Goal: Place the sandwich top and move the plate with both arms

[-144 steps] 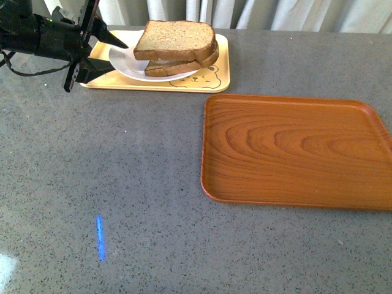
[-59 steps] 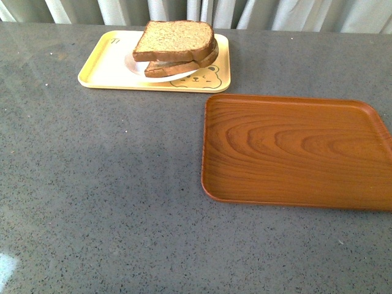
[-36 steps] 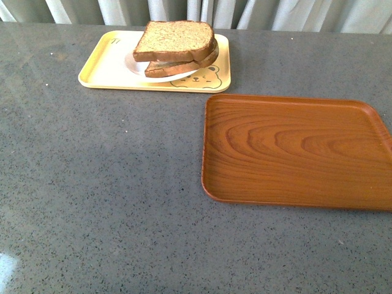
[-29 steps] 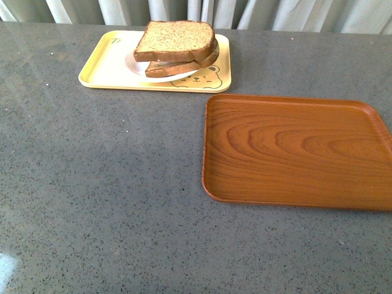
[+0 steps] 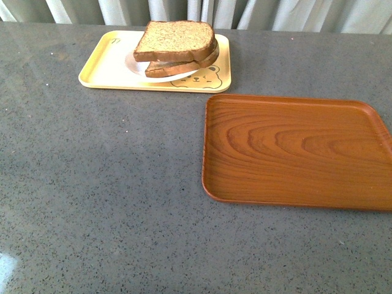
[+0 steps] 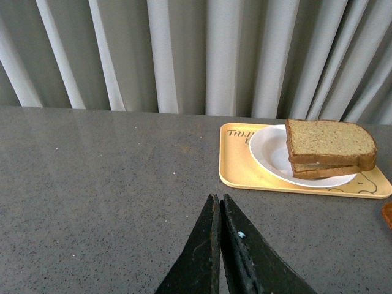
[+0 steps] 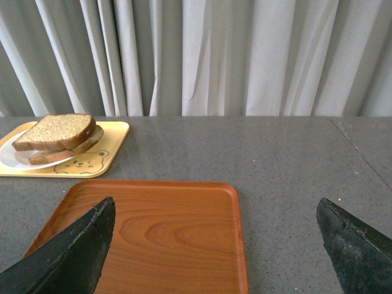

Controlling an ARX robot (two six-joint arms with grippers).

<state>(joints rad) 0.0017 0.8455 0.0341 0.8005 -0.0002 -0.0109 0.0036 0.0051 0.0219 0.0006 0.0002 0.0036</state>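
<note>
The sandwich top (image 5: 175, 38), a brown speckled bread slice, lies on a lower slice on the white plate (image 5: 136, 65); they also show in the left wrist view as sandwich top (image 6: 329, 139) and plate (image 6: 269, 149), and in the right wrist view as sandwich top (image 7: 55, 131) and plate (image 7: 9, 157). The plate rests on the yellow bear tray (image 5: 107, 61). Neither arm appears in the front view. My left gripper (image 6: 217, 199) is shut with nothing in it, over bare table short of the tray. My right gripper (image 7: 215, 213) is open wide above the wooden tray's near part.
A brown wood-grain tray (image 5: 294, 150) lies right of centre on the grey speckled table (image 5: 104, 184), also seen under the right gripper as tray (image 7: 165, 226). Grey curtains (image 6: 202, 55) hang behind the table's far edge.
The left arm, which was beside the yellow tray's left end 2.5 s ago, has left the front view. The sandwich and trays have stayed in place, but the plate's left rim now sits farther right.
</note>
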